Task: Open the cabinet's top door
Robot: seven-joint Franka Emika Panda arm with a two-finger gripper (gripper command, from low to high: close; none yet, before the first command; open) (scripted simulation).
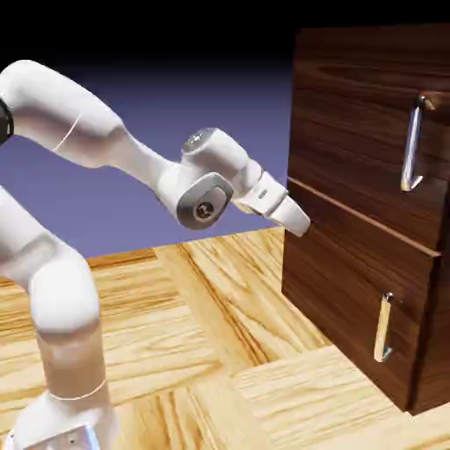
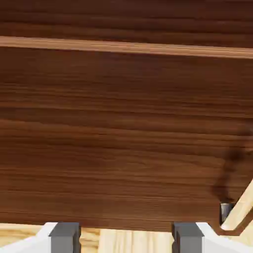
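Observation:
The cabinet (image 1: 352,290) of dark brown wood stands at the exterior view's right. Its top door (image 1: 360,123) is shut and carries a long silver bar handle (image 1: 411,145) near its right side. My gripper (image 1: 299,221) hangs by the cabinet's left front edge, about level with the seam between the two panels and well left of the silver handle. In the hand view the two grey fingertips (image 2: 64,238) stand apart with nothing between them, so my gripper (image 2: 126,239) is open. Above the pale seam there, a strip of the top door (image 2: 126,20) shows.
The lower panel (image 2: 126,138) fills most of the hand view, with its short silver handle (image 2: 236,212) at the lower right. The same silver handle (image 1: 384,327) shows in the exterior view. The light wooden table (image 1: 220,352) runs under the arm.

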